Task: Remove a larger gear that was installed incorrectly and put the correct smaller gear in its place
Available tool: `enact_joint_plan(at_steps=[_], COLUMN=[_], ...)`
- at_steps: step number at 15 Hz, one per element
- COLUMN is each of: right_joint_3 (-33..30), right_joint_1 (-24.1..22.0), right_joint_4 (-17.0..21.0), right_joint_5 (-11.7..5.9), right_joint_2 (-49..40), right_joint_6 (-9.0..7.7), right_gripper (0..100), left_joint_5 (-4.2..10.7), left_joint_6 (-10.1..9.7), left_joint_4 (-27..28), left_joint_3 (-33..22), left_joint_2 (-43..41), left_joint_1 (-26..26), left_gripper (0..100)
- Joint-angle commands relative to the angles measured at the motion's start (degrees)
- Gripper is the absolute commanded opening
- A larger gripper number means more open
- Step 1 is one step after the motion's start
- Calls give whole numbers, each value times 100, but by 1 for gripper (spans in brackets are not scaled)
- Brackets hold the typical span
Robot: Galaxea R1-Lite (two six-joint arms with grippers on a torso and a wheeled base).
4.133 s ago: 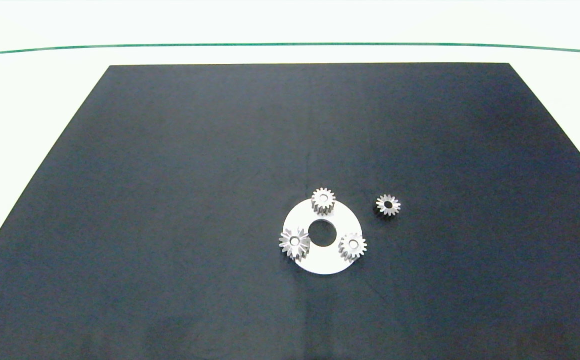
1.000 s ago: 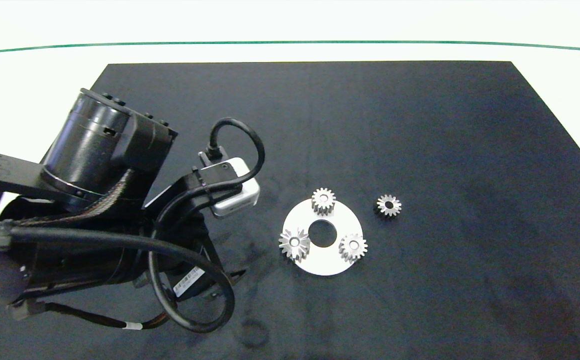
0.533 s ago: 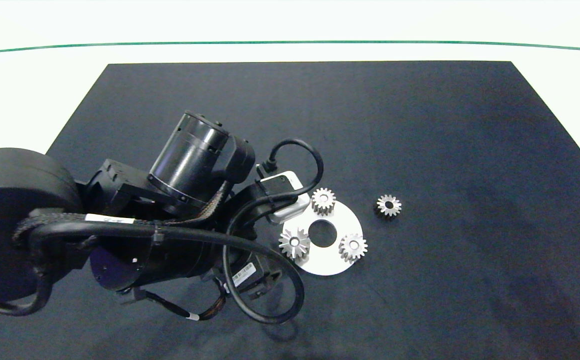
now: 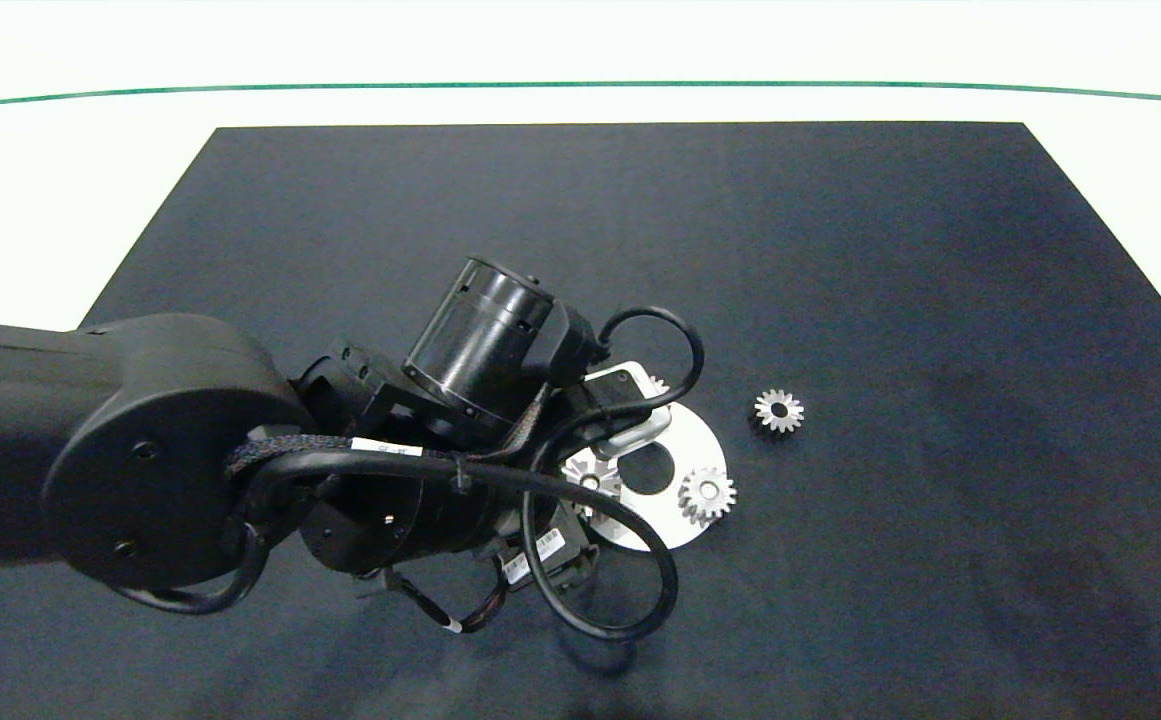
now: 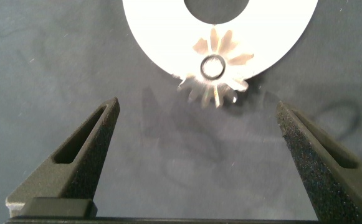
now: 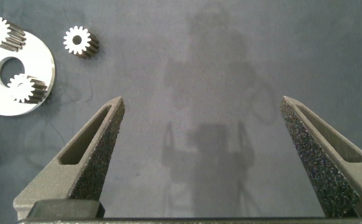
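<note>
- The dark tabletop (image 4: 840,250) carries a white ring plate (image 4: 685,440) with gears seated on it.
- The left pincer (image 5: 196,134), spread wide and empty, hovers beside the larger gear (image 5: 215,68) at the plate's near-left rim.
- The right pincer (image 6: 202,134), parked far right, gapes empty.
- The larger gear looks rigid, heavy and slick; grip its toothed flanks.
- The smaller gear (image 4: 778,410) lies right of the plate.
</note>
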Motion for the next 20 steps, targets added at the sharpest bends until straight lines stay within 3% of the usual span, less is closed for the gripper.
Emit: enact_joint_plan(at_steps=[1,11,16,20], right_joint_3=[6,85,94,94], right_joint_1=[2,2,2,-24], right_joint_4=[8,-1,-1,-1], right_joint_5=[5,31,31,31], right_joint_2=[0,0,-9,-18], right_joint_6=[0,0,0,0], right_gripper=[100,100,100,100], left_joint_5=[17,17,17,17], left_joint_6=[-12,-143,-179,-231], left_joint_4=[8,43,702,711], left_joint_3=[-117,-548,-1049,-1180], left_joint_2=[221,739,748,880], left_joint_1=[-5,-84,-31,-49], left_gripper=[100,100,100,98])
